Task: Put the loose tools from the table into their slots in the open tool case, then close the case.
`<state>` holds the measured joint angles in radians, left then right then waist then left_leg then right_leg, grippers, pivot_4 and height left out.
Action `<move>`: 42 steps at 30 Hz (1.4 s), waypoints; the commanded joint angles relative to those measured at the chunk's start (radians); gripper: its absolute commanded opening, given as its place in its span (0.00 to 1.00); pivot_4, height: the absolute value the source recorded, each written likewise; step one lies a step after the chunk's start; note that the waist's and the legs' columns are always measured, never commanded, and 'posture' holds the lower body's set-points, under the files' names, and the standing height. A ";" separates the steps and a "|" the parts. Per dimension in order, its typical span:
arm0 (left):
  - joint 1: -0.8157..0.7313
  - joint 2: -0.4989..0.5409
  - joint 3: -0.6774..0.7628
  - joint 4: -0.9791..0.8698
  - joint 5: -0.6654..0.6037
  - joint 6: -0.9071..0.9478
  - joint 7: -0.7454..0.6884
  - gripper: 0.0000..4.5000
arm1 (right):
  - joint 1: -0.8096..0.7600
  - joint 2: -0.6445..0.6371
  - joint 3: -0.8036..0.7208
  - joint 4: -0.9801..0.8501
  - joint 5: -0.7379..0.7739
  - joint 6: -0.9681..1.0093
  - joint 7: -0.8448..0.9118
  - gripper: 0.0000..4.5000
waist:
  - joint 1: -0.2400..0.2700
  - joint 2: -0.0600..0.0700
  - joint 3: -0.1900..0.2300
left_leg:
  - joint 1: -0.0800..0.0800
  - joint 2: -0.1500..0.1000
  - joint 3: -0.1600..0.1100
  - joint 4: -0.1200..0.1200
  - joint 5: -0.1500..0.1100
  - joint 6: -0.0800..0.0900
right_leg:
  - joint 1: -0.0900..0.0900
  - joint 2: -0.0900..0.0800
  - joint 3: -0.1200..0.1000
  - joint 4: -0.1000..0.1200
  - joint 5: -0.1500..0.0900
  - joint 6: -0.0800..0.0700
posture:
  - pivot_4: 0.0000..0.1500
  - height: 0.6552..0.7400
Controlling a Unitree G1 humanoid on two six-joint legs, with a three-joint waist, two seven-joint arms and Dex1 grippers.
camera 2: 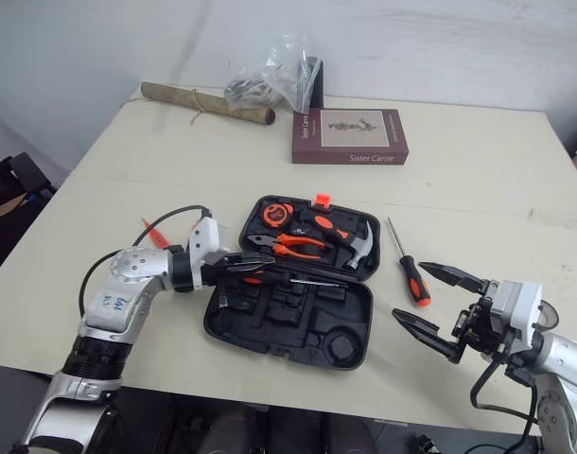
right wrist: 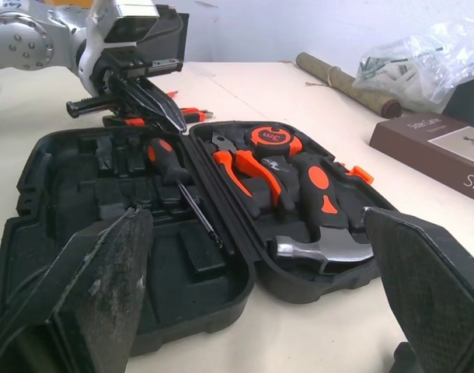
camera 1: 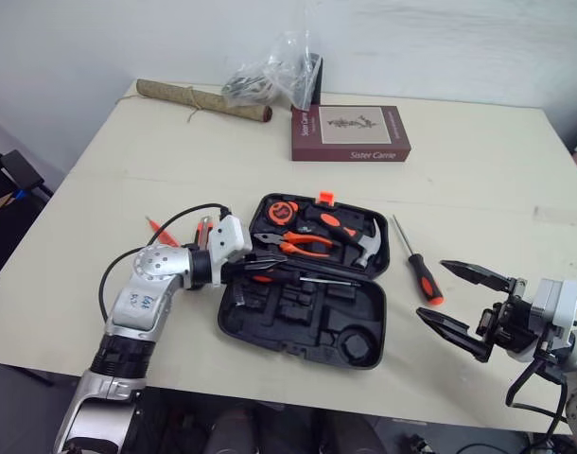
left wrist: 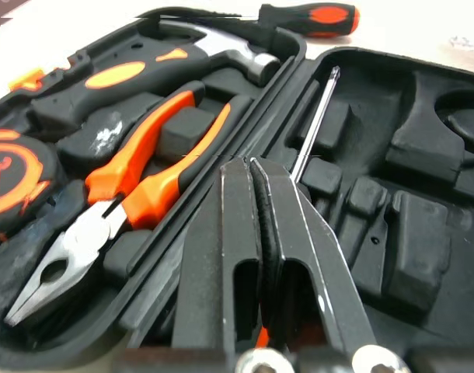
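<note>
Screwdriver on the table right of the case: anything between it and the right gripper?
Nothing visible. The screwdriver lies on bare table beside the tool case, and the right gripper, jaws open, hangs by its handle end.

Soft, even light is falling from above on the pale desk, leaving it bright; only thin, faint shadows are hugging the tool case and the book; the plastic bag and the hammer head are catching small glints. In the left wrist view the fingers of the left hand are looming close and going soft, while the desk beyond is washing out toward white; in the right wrist view the fingers of the right hand are blurring at the near edge; the case interior is reading dark.
</note>
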<state>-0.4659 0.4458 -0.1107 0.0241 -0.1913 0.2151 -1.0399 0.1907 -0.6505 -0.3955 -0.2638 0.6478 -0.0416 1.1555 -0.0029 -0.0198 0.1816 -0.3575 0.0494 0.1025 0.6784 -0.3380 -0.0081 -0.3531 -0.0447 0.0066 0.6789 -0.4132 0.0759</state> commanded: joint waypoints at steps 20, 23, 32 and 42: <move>-0.063 0.052 -0.361 0.107 0.310 0.124 0.029 0.01 | 0.036 0.015 -0.002 -0.061 -0.014 0.007 -0.074 1.00 | 0.000 0.003 -0.015 | 0.010 0.000 -0.002 -0.004 -0.001 0.000 | 0.014 0.000 -0.002 -0.007 0.000 0.000 | 1.00 1.00; -0.064 0.030 -0.366 0.113 0.317 0.116 0.059 0.01 | 0.045 0.021 -0.002 -0.071 -0.017 0.003 -0.085 1.00 | -0.002 0.004 -0.024 | 0.023 0.000 -0.002 -0.014 -0.001 0.000 | 0.026 0.000 -0.001 -0.016 0.000 0.000 | 1.00 1.00; -0.051 0.025 0.017 -0.087 -0.116 -0.072 -0.026 0.01 | 0.107 0.011 -0.106 0.001 -0.032 -0.050 -0.073 1.00 | 0.002 0.004 -0.019 | 0.020 0.000 -0.002 -0.016 -0.002 -0.001 | 0.025 0.001 -0.002 -0.020 0.000 0.000 | 1.00 1.00; 0.289 0.425 0.580 0.077 -0.203 -0.030 -0.001 0.90 | 0.300 0.043 -0.474 0.472 -0.109 -0.373 -0.087 1.00 | -0.026 0.004 -0.009 | 0.023 0.000 -0.003 -0.022 -0.002 -0.001 | 0.028 0.000 -0.003 -0.025 0.000 0.000 | 1.00 1.00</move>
<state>-0.1917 0.8241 0.3330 0.0196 -0.4082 0.2215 -1.0642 0.4593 -0.6118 -0.7796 0.1434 0.5425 -0.3564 1.0930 -0.0289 -0.0156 0.1723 -0.3344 0.0489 0.0990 0.6556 -0.3398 -0.0087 -0.3257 -0.0446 0.0037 0.6536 -0.4132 0.0759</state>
